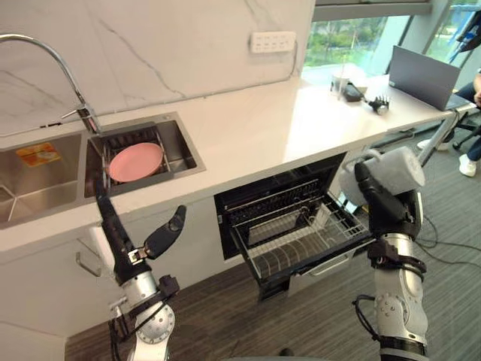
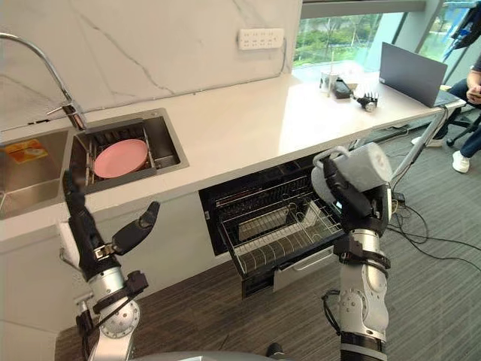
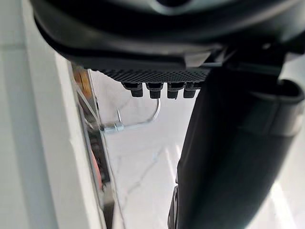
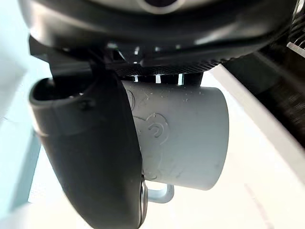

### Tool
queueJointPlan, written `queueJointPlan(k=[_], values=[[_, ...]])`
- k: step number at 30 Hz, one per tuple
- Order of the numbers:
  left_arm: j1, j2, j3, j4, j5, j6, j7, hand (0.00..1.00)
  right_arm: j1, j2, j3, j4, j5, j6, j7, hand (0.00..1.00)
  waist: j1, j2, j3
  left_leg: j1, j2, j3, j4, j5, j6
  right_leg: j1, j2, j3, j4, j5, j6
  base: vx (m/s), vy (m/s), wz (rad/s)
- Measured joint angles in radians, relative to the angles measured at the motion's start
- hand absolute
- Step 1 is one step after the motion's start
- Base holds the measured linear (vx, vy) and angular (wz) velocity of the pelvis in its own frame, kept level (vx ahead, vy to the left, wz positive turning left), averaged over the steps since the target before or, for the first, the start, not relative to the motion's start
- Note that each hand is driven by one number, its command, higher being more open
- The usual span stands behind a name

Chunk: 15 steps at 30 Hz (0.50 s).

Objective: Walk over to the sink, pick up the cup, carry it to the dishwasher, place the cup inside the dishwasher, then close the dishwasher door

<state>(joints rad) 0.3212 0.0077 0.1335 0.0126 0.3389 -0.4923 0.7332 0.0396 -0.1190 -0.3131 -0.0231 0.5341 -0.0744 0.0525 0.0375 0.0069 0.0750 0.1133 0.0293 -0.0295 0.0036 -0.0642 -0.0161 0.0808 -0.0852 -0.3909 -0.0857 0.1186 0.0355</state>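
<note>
By the dishwasher rack [image 1: 301,242], the right hand [image 1: 378,197] clasps the half-hidden cup [image 1: 402,170]; left hand [image 1: 119,239] spread.

Left hand [image 1: 126,247] splayed, right hand [image 1: 379,199] curled

The white tabletop [image 1: 255,128] runs from lower left to upper right of the frame. A steel two-basin sink [image 1: 183,147] is set into it at left. In the right basin a pink plate [image 1: 136,162] lies on a wire rack [image 1: 167,138]. The left basin holds an orange-yellow item [image 1: 37,154]. A tap [image 1: 45,47] rises behind the sink. At upper right stand an open grey laptop [image 1: 423,77] and, near it, a small black object [image 1: 379,104].
</note>
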Motion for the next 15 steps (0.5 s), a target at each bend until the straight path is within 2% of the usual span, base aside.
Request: queueJointPlan(k=[2, 7, 9, 12, 15], values=[[0.023, -0.029, 0.113, 0.018, 0.003, 0.038, 0.078, 1.00, 0.013, -0.002, -0.005, 0.052, -0.065, 0.034, 0.002, 0.00, 0.008, -0.009, -0.006, -0.010, 0.000, -0.019, -0.001, 0.000, -0.001, 0.000, 0.000, -0.020, 0.000, -0.012, 0.005, 0.03, 0.001, 0.25], [0.052, -0.076, 0.330, 0.141, -0.093, 0.113, 0.151, 1.00, 0.028, -0.019, -0.034, 0.178, -0.189, 0.095, -0.006, 0.00, 0.039, -0.016, -0.015, -0.034, -0.005, -0.074, -0.006, 0.017, -0.006, 0.000, -0.008, -0.060, 0.001, -0.018, 0.005, 0.07, 0.006, 0.34], [0.067, -0.080, 0.370, 0.212, -0.152, 0.141, 0.161, 1.00, 0.028, -0.026, -0.033, 0.219, -0.228, 0.118, -0.008, 0.00, 0.057, -0.019, -0.019, -0.035, -0.008, -0.093, -0.007, 0.019, -0.006, 0.005, -0.012, -0.061, 0.001, -0.021, 0.009, 0.08, 0.033, 0.33], [0.094, -0.090, 0.412, 0.320, -0.242, 0.159, 0.157, 1.00, 0.024, -0.031, -0.030, 0.296, -0.276, 0.138, -0.005, 0.00, 0.086, -0.041, -0.038, -0.041, -0.021, -0.119, -0.002, 0.020, -0.006, 0.014, -0.020, -0.064, 0.001, -0.033, 0.021, 0.03, 0.027, 0.31], [0.123, -0.102, 0.407, 0.424, -0.299, 0.162, 0.115, 1.00, -0.028, -0.047, -0.006, 0.398, -0.313, 0.148, -0.001, 0.00, 0.090, -0.052, -0.043, -0.042, -0.034, -0.151, -0.002, 0.028, -0.001, 0.027, -0.031, -0.087, 0.001, -0.036, 0.025, -0.04, 0.022, 0.28]])
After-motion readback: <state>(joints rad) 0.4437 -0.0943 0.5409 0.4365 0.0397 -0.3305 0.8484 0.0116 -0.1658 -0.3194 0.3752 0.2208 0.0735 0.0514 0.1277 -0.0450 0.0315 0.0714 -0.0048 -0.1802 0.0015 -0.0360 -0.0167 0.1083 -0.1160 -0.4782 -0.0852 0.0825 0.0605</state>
